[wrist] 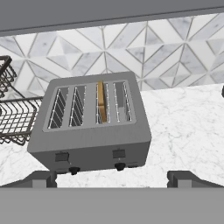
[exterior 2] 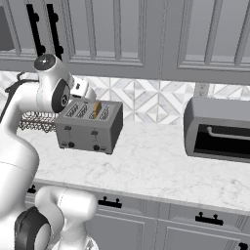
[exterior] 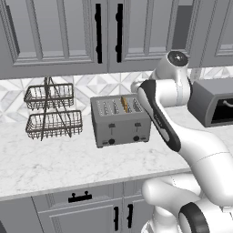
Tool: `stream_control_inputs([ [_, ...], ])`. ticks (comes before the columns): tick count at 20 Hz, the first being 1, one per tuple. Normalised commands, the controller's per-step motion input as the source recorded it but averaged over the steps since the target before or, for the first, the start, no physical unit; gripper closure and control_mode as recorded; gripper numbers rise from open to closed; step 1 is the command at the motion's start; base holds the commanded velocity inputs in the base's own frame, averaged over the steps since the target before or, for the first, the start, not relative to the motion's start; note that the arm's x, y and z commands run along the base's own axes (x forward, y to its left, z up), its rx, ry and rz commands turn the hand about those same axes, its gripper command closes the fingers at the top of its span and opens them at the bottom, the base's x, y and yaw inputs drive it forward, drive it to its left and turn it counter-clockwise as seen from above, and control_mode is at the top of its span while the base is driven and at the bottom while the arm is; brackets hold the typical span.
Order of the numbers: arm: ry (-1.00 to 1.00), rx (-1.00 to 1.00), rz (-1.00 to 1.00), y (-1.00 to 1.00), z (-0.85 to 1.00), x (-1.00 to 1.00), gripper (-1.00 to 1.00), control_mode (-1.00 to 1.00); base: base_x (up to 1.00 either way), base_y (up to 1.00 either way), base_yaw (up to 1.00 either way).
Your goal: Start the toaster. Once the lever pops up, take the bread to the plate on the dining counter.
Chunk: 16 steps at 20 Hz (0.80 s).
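Hand view: we see the gripper (wrist: pixel 112 179) spread wide, holding nothing.
Toaster (wrist: pixel 92 124): just ahead of our fingertips.
Bread (wrist: pixel 102 100): upright in its third slot.

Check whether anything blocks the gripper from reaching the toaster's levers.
Nothing visible does. In the hand view the open gripper faces the toaster front, both levers exposed; the wire basket stands off to the side.

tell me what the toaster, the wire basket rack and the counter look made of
Toaster: seems brushed grey metal, matte even sheen, with black knobs. Wire basket rack: thin dark metal wire, see-through mesh. Counter: looks like polished white marble, faint grey veining, though it could be an imitation.
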Motion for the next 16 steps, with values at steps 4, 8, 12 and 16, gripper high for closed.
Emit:
stream_control_inputs([
  [4,0.00,0.00,0.00,0.00,0.00,0.00,-1.00,-1.00,0.00,0.00,0.00],
  [8,0.00,0.00,0.00,0.00,0.00,0.00,-1.00,-1.00,0.00,0.00,0.00],
  [12,0.00,0.00,0.00,0.00,0.00,0.00,-1.00,-1.00,0.00,0.00,0.00],
  [16,0.00,0.00,0.00,0.00,0.00,0.00,-1.00,-1.00,0.00,0.00,0.00],
])
